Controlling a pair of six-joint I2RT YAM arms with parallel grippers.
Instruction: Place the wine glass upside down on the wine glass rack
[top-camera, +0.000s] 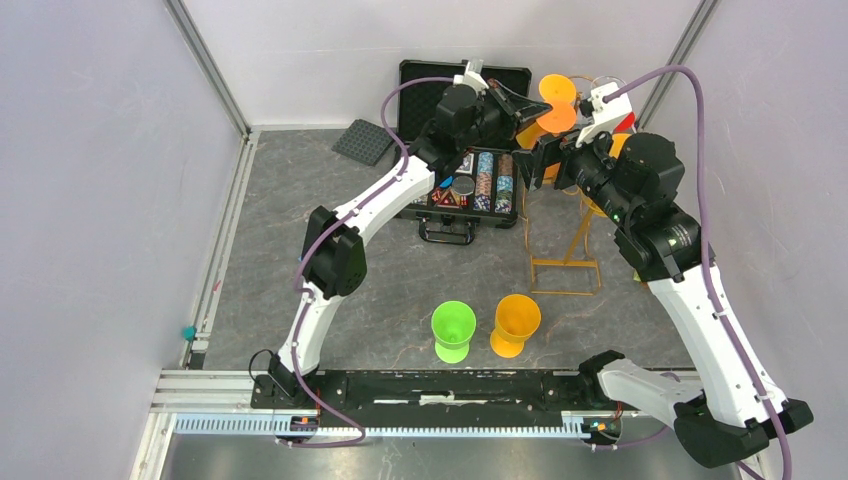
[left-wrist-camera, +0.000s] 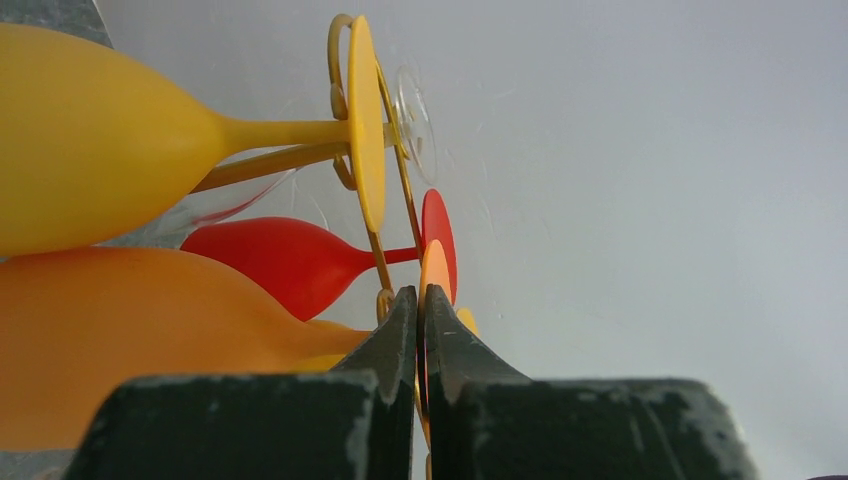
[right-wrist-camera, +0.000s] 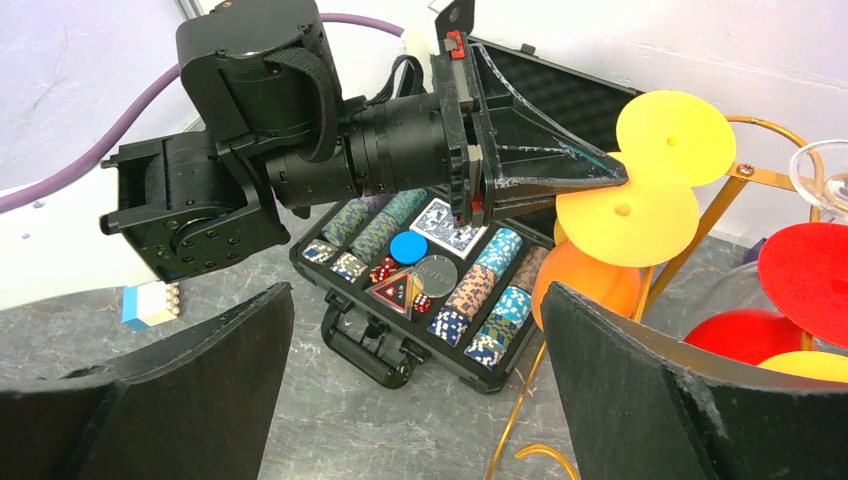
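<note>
The orange wine glass hangs bowl-down, with its bowl (left-wrist-camera: 130, 340) at the left of the left wrist view. My left gripper (left-wrist-camera: 421, 292) is shut on the thin foot disc (left-wrist-camera: 434, 268). The right wrist view shows the same pinch on the foot (right-wrist-camera: 630, 215) above the orange bowl (right-wrist-camera: 585, 285). The gold wine glass rack (top-camera: 565, 265) stands right of the case, and one of its hooks (left-wrist-camera: 385, 300) lies beside the held glass's stem. My right gripper (right-wrist-camera: 415, 350) is open and holds nothing, hovering close to the rack and facing the left gripper (right-wrist-camera: 618, 172).
A yellow glass (left-wrist-camera: 90, 140), a red glass (left-wrist-camera: 280, 260) and a clear glass (left-wrist-camera: 415, 120) hang upside down on the rack. An open black poker-chip case (top-camera: 470, 185) lies left of it. A green glass (top-camera: 453, 330) and an orange glass (top-camera: 515, 323) stand near the front.
</note>
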